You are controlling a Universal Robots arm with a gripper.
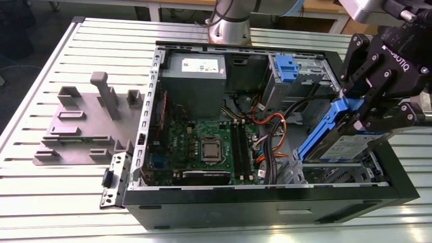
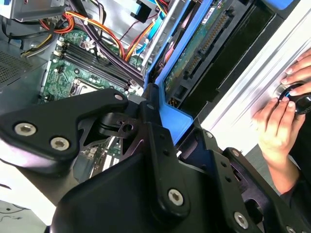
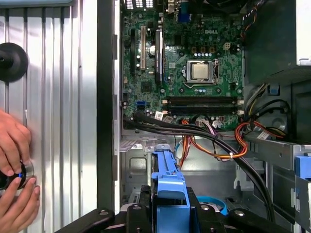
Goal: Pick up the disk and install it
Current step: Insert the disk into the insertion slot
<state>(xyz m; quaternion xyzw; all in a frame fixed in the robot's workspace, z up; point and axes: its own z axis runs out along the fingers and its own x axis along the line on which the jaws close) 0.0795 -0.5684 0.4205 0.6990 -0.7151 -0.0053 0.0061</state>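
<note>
Gripper clamped on a hard drive over an open computer case.
The black robot gripper has its fingers closed on the blue plastic side rail of the disk, a flat silver hard drive with a blue-and-white label. The disk hangs tilted at the exterior view's right, its lower end dipping into the open black computer case, well apart from the green motherboard. The case lies on a ribbed grey metal surface. In the first wrist view a person's hands touch a small round knob on that surface, outside the case.
</note>
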